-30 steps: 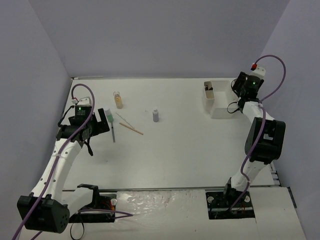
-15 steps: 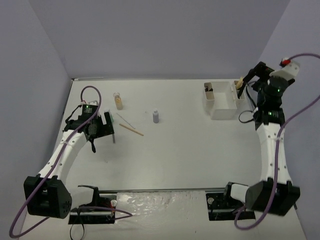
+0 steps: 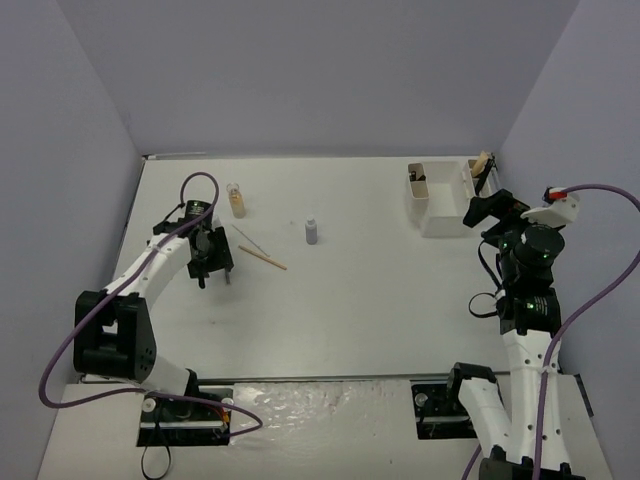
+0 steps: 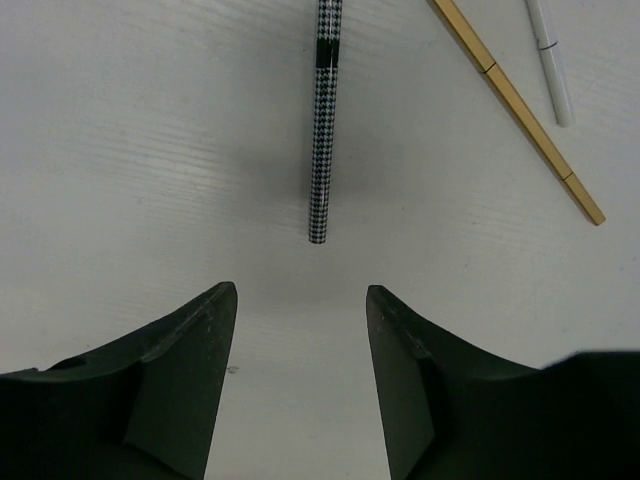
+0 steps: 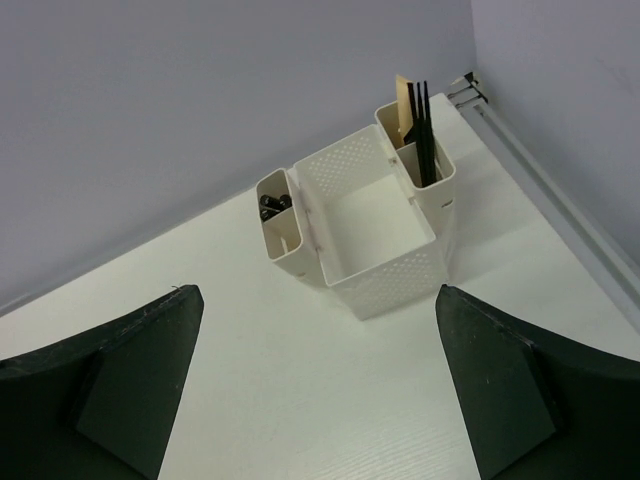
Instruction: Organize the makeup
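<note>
In the left wrist view a black-and-white patterned pencil [image 4: 321, 130] lies on the table just ahead of my left gripper [image 4: 298, 292]. The jaws stand partly open with only bare table between them. Beside it lie a tan stick [image 4: 515, 100] and a thin white stick [image 4: 550, 60]. An amber bottle [image 3: 237, 200] and a grey-purple bottle [image 3: 312, 231] stand farther back. My right gripper [image 5: 318, 290] is wide open and empty, held back from the white box [image 5: 395, 275]. Black pencils [image 5: 421, 125] and a tan flat stick [image 5: 402, 100] stand in its right compartment, black tubes [image 5: 272, 206] in its left.
The white box [image 3: 440, 228] sits at the back right near the side wall. Its big middle compartment holds nothing that I can see. A metal rail [image 5: 540, 190] runs along the table's right edge.
My left arm has swung in behind the patterned pencil and its jaws have narrowed. My right arm has drawn back from the box with its jaws opened wide.
</note>
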